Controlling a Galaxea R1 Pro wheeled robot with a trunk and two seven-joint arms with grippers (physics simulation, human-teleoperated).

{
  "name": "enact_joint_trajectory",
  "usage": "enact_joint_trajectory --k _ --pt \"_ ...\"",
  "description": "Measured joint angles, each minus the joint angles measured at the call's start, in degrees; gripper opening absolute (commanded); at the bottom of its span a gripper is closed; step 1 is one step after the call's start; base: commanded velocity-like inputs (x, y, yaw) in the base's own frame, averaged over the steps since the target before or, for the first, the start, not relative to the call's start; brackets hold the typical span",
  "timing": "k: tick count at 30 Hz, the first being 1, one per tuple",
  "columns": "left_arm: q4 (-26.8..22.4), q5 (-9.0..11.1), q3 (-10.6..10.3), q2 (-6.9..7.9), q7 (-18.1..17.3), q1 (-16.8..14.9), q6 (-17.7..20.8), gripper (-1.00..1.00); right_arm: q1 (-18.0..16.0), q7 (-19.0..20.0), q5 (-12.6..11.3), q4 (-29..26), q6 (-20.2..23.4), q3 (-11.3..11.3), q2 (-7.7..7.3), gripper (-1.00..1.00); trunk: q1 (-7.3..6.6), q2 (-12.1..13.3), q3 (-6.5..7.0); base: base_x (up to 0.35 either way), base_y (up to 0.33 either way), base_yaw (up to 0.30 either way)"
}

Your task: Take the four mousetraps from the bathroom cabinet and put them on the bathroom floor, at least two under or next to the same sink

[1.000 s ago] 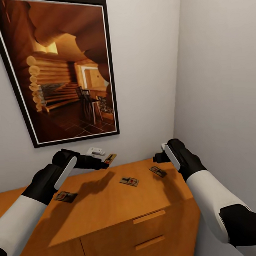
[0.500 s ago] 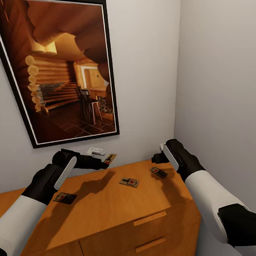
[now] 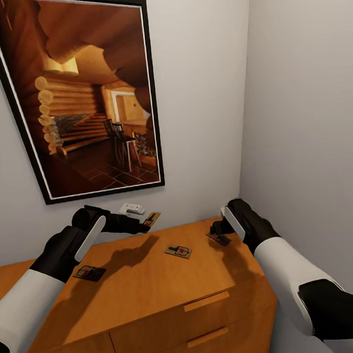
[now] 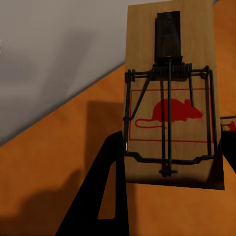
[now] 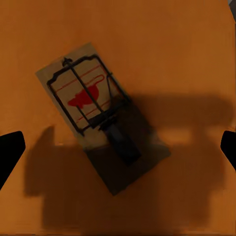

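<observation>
Atop low orange-brown wooden cabinet (image 3: 153, 284), two flat brown wooden mousetraps (image 3: 178, 250) lie free. Our left gripper (image 3: 147, 223) clamps third mousetrap (image 4: 169, 93) aloft; our right gripper (image 3: 219, 230), fingers spread, hovers over fourth mousetrap (image 5: 96, 115).

The right gripper (image 3: 219, 228) covers part of the mousetrap beneath it (image 3: 218, 239) in the head view, the held mousetrap (image 3: 151, 219) there is too small to read, and the cabinet (image 3: 153, 284) runs off the frame at 6 and 9 o'clock
</observation>
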Motion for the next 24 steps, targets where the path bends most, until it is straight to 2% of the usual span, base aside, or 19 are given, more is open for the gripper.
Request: enact_joint_trajectory --k 5,24 --pt "-0.01 0.01 0.05 0.0 0.0 -0.02 0.0 -1.0 -0.05 0.45 -0.04 2.69 0.0 0.22 -0.04 1.0 0.0 0.0 0.0 0.0 0.0 0.0" --pt "-0.04 -0.01 0.05 0.0 0.01 -0.01 0.0 -1.0 -0.03 2.42 0.05 2.95 -0.01 0.3 -0.42 1.0 0.0 0.0 0.0 0.0 0.0 0.0"
